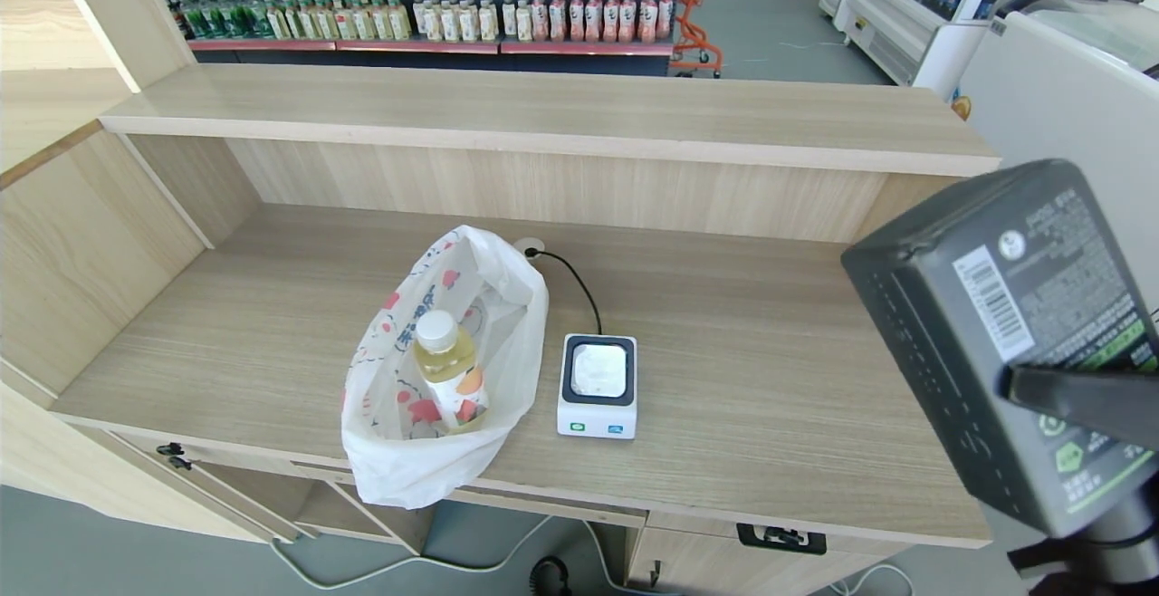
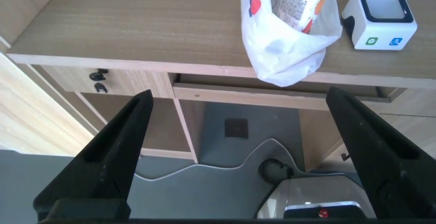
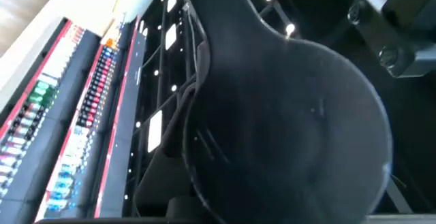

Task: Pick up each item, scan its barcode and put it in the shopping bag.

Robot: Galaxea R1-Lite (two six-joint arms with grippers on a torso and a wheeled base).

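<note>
A dark package [image 1: 1014, 333] with a white barcode label hangs high at the right, close to the head camera. My right gripper [image 1: 1073, 397] is shut on it, one black finger lying across its face. The same dark package [image 3: 272, 122] bulges right in front of the right wrist camera. A white shopping bag [image 1: 426, 379] stands open on the counter with a yellow drink bottle [image 1: 445, 370] upright inside. To its right lies the white barcode scanner [image 1: 597, 385], window up. My left gripper [image 2: 238, 149] is open and holds nothing, higher than the counter's front edge, in front of the shopping bag [image 2: 286, 40].
The wooden counter [image 1: 770, 379] has a raised back ledge and a side wall at the left. A black cable [image 1: 579, 283] runs from the scanner to a hole behind the bag. Drawers [image 2: 102, 81] sit under the front edge. Drink shelves [image 1: 416, 16] stand beyond.
</note>
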